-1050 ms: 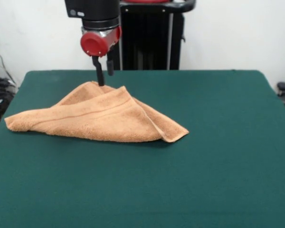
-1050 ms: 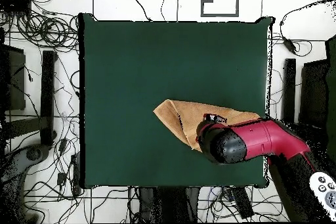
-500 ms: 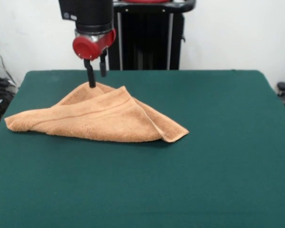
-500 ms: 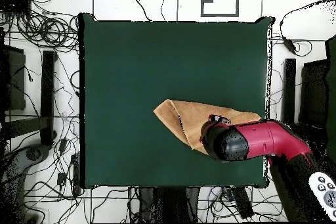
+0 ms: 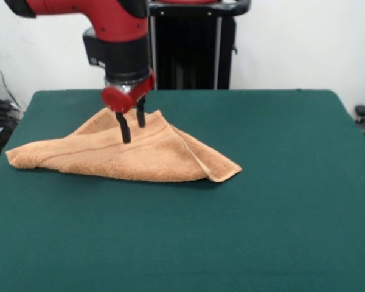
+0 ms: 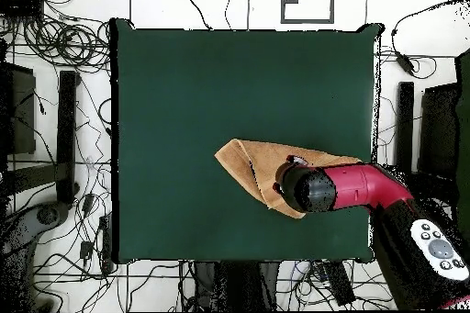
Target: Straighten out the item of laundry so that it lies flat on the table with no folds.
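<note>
The item of laundry (image 5: pixel 134 155) is a peach-orange towel folded into a rough triangle on the left half of the table (image 5: pixel 267 201). One woven band runs across its top layer. My gripper (image 5: pixel 132 129) hangs over the towel's upper fold with its two black fingers (image 5: pixel 125 129) apart, open, their tips a little above the cloth. In the overhead view the towel (image 6: pixel 252 161) shows left of the red arm, which covers the gripper and the towel's right part. The table (image 6: pixel 202 89) fills the middle of that view.
The robot's black pedestal (image 5: pixel 191 45) stands behind the table's far edge. Cables (image 6: pixel 55 39) and black equipment lie on the floor around the table in the overhead view. A grey pendant (image 6: pixel 439 247) sits on the arm at the lower right.
My gripper has come almost straight down above the towel's upper fold. The towel has kept its shape and place.
</note>
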Robot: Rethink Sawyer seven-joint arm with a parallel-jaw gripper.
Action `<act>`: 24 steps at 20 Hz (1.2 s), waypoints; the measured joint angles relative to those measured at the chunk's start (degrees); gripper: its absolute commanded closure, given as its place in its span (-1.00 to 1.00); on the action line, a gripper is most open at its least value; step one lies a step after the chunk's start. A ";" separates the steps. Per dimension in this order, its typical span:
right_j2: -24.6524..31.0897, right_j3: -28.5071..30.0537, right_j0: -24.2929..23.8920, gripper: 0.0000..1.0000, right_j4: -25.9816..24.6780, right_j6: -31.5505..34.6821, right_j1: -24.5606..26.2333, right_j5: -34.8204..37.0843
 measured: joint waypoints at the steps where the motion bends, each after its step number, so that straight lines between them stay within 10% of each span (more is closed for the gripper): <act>1: -1.81 -0.87 1.34 -1.00 1.58 1.52 0.98 -1.33; 24: -15.83 -3.20 6.25 -1.00 14.83 12.53 2.09 -10.53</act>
